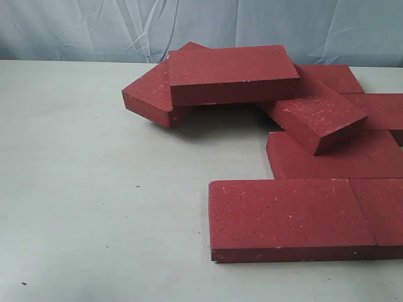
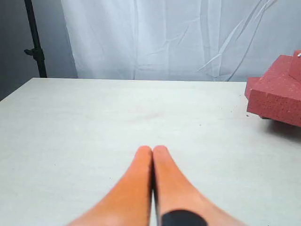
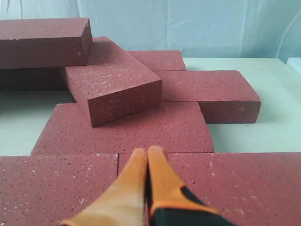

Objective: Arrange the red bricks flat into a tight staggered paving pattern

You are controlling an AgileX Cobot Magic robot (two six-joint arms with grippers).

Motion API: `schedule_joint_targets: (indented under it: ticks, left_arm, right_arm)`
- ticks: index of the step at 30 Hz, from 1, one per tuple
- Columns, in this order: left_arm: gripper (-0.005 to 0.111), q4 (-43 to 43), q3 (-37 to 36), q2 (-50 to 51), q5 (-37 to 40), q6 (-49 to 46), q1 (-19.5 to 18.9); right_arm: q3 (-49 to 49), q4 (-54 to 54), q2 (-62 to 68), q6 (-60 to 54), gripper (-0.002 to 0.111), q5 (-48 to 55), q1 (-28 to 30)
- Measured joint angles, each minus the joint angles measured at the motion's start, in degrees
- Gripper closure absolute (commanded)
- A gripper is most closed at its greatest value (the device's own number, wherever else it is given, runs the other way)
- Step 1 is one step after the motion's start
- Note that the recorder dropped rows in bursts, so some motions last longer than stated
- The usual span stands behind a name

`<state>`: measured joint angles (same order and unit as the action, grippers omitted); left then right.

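Stock: red bricks (image 1: pixel 289 217), some laid flat beneath and just ahead of the right fingers (image 3: pixel 162 176), the rest heaped beyond, one tilted brick (image 3: pixel 113 87) propped on the laid course. Right and left fingers (image 2: pixel 141 179) are pressed together, the left over table (image 2: pixel 94 117). Risk judged: if nudged, the tilted brick could slide and laid joints be forced apart.

Beneath the fingers (image 3: pixel 134 179) of the right gripper (image 3: pixel 146 151) lies the near row (image 3: pixel 235 183): two bricks flat, end to end, touching. Just ahead of the fingertips, the second-row brick (image 3: pixel 141 129) lies flat against that row. The tilted brick (image 3: pixel 113 80) leans on it. Beyond it, the rear bricks (image 3: pixel 207 92) lie flat. The top brick (image 1: pixel 230 72) spans from the tilted brick to the far-left brick (image 1: pixel 148 94). Ahead of the fingers (image 2: pixel 136 183) of the left gripper (image 2: pixel 152 149) lies bare table (image 2: pixel 94 122), with the far-left brick ahead toward the right gripper's side.
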<state>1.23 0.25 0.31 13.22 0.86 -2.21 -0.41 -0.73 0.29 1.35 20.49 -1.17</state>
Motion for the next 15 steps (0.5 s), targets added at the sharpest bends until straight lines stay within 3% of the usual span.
schedule_joint_targets:
  ticks: [9, 15]
  left_arm:
    - [0.107, 0.0, 0.0, 0.0, 0.0, 0.0, 0.0]
    - [0.107, 0.0, 0.0, 0.0, 0.0, 0.0, 0.0]
  right_arm:
    - [0.0, 0.0, 0.0, 0.0, 0.109, -0.2, 0.0]
    - [0.0, 0.0, 0.0, 0.0, 0.109, -13.8, 0.0]
